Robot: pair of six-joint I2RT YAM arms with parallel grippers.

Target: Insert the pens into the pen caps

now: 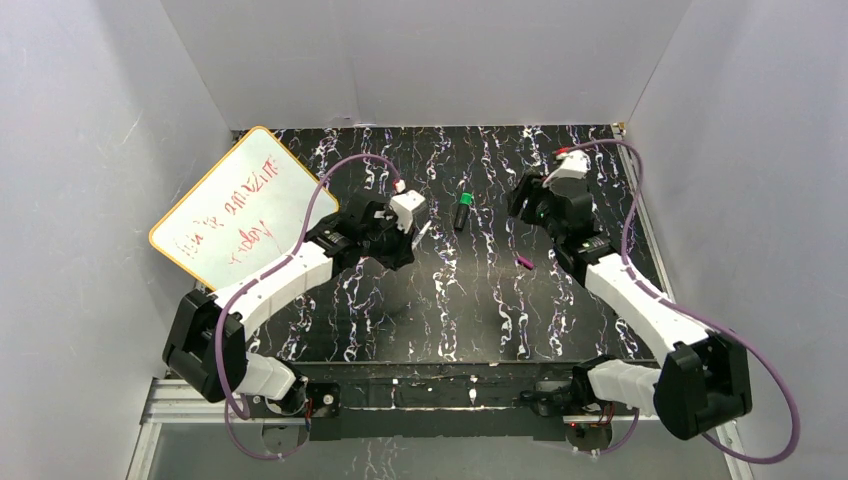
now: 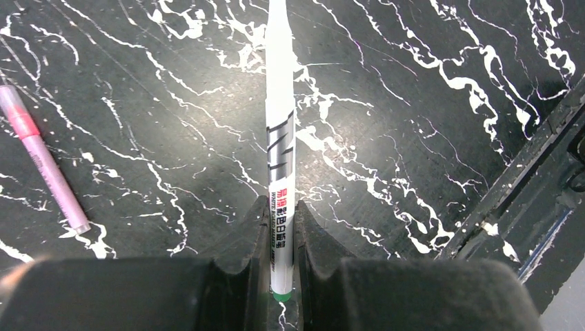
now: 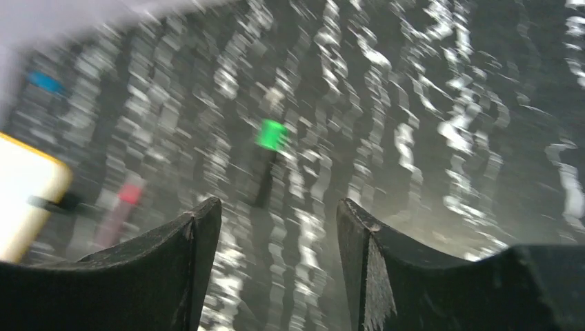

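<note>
While the slim white-grey plastic marker point(image 2: 279, 124) is clamped tight in the left gripper point(image 2: 281, 210), sticking out at 12 o'clock, the right gripper point(image 3: 276, 207) is held gaping wide, nothing gripped. Thick black marker with green end point(image 1: 463, 212) is parked at its 9 o'clock, slim magenta plastic marker point(image 1: 523, 262) at 6 o'clock.

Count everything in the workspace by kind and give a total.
Pens: 4 (white pen gripped in the left claw, black pen with green end, magenta pen, pink pen)
Whiteboard: 1
Loose caps: 0 that I can make out
Total: 5
</note>
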